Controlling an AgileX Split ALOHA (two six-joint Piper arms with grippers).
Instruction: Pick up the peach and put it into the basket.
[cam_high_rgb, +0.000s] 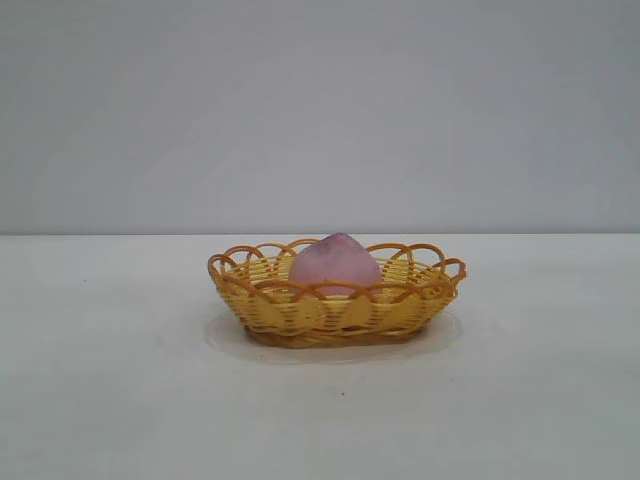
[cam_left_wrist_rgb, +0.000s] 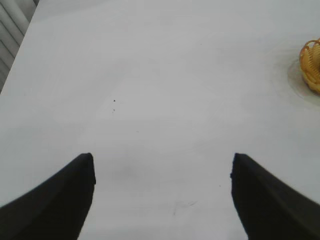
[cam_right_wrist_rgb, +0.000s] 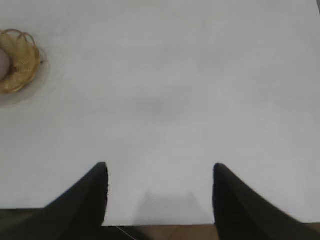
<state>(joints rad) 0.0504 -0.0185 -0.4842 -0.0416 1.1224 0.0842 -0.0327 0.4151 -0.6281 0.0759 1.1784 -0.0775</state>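
The pink-mauve peach (cam_high_rgb: 335, 264) lies inside the yellow wicker basket (cam_high_rgb: 330, 315) in the middle of the white table, its pointed top up. Neither arm shows in the exterior view. In the left wrist view my left gripper (cam_left_wrist_rgb: 162, 161) is open and empty over bare table, with the basket (cam_left_wrist_rgb: 311, 65) far off at the edge of that view. In the right wrist view my right gripper (cam_right_wrist_rgb: 161, 170) is open and empty above the table's edge, and the basket (cam_right_wrist_rgb: 20, 67) with a sliver of the peach (cam_right_wrist_rgb: 3, 64) sits far off.
A white table (cam_high_rgb: 120, 380) spreads on all sides of the basket, before a plain grey wall. The right wrist view shows the table's edge (cam_right_wrist_rgb: 160, 224) just under the gripper. A ribbed white panel (cam_left_wrist_rgb: 12, 30) lies beyond the table's side in the left wrist view.
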